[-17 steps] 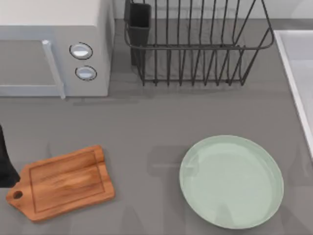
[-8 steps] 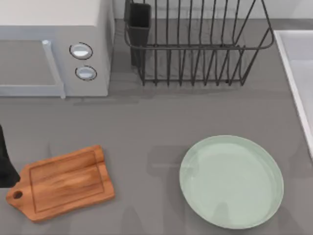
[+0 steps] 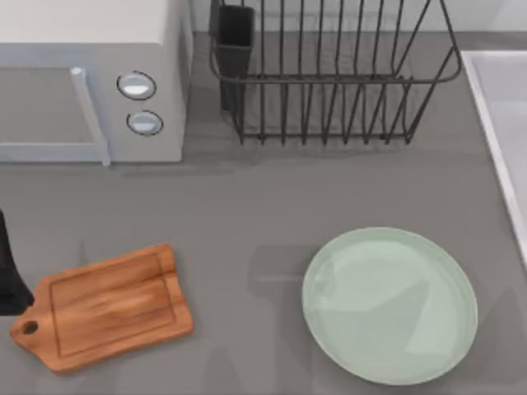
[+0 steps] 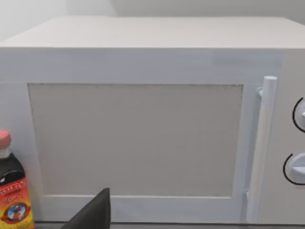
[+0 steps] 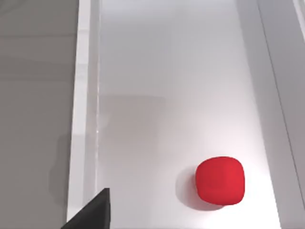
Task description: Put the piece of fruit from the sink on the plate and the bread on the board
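Fruit waits in the sink as plate and board stand bare

Fruit (image 5: 220, 180), bright red and rounded, lies alone on the pale floor of the sink (image 5: 84, 119), seen from my right wrist, which looks straight down into the basin from above. A dark tip of my right pincer (image 5: 93, 212) juts into that view near the sink's raised rim; whether that pincer is spread or pressed together I cannot tell.

My left arm (image 3: 10, 276) sits at the counter's left edge, just beside the handle end of the board (image 3: 103, 306). Its wrist faces the white microwave (image 4: 143, 119) front-on, and one dark tip of my left pincer (image 4: 93, 212) shows low in that view; its spread I cannot tell either. A dark sauce bottle (image 4: 13, 188) with a pink cap stands beside the microwave door.

From above, the wooden board lies at an angle at the left of the grey counter (image 3: 247, 214) with nothing on it. The mint-green plate (image 3: 389, 305) rests well apart at the right, also bare, near the sink's rim. A black wire dish rack (image 3: 329, 74) stands behind it.
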`<state>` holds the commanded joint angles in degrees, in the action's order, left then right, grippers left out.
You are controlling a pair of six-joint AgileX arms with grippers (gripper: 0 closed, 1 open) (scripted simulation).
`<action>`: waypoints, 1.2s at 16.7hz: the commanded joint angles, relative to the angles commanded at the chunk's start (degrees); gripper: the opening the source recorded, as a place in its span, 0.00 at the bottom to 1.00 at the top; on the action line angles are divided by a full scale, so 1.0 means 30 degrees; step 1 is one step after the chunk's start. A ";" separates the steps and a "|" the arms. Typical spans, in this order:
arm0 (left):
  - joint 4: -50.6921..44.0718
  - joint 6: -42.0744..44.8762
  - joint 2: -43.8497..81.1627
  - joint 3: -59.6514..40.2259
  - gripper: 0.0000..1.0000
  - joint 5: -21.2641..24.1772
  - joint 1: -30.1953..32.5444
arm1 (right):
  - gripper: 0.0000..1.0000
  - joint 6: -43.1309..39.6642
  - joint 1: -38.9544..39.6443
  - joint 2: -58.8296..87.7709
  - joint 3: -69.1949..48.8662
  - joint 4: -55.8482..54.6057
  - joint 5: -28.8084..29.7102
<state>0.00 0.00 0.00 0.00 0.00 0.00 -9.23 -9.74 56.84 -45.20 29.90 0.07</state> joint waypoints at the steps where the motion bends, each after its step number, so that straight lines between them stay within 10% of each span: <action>1: 0.0000 0.0000 0.0000 0.0000 1.00 0.0000 0.0000 | 1.00 -0.0316 -0.0334 0.2145 -0.1559 0.1023 0.0002; 11: 0.0000 0.0000 0.0000 0.0000 1.00 0.0000 0.0000 | 1.00 -0.2836 -0.2995 1.9392 -1.4003 0.9188 0.0020; 20: 0.0000 0.0000 0.0000 0.0000 1.00 0.0000 0.0000 | 1.00 -0.3161 -0.3254 2.1478 -1.5612 1.0259 0.0026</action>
<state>0.00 0.00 0.00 0.00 0.00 0.00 -18.71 -19.51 121.28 -92.03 60.67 0.14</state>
